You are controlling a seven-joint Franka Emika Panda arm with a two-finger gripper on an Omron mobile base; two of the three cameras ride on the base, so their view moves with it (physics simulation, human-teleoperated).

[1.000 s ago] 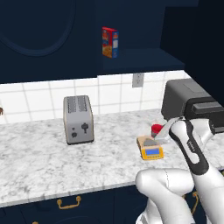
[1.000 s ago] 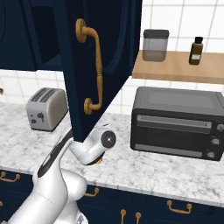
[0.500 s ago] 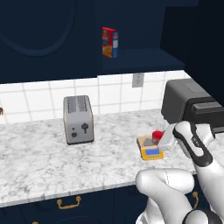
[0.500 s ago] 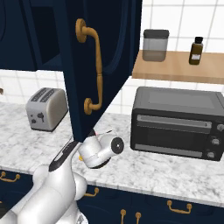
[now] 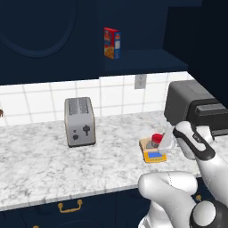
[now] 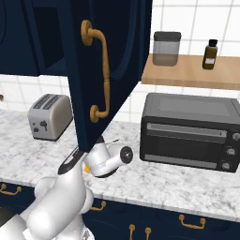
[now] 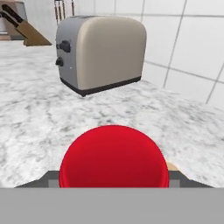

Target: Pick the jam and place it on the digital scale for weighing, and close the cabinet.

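The jam, a squat jar with a red lid, is held tilted over the yellow-orange digital scale on the marble counter, right of the toaster. In the hand view its red lid lies low and very near. My gripper appears to hold the jar, with the lid between its fingers. The navy upper cabinet is open, and its door with the brass handle swings out over the arm.
A steel toaster stands to the left, and a black toaster oven to the right. A cereal box sits on the open cabinet's shelf. A wooden shelf holds a canister and a bottle. A knife block sits far back.
The jam has come down a little towards the scale, with the hand following it. The hand's wrist has shifted slightly to the right in the right base view.
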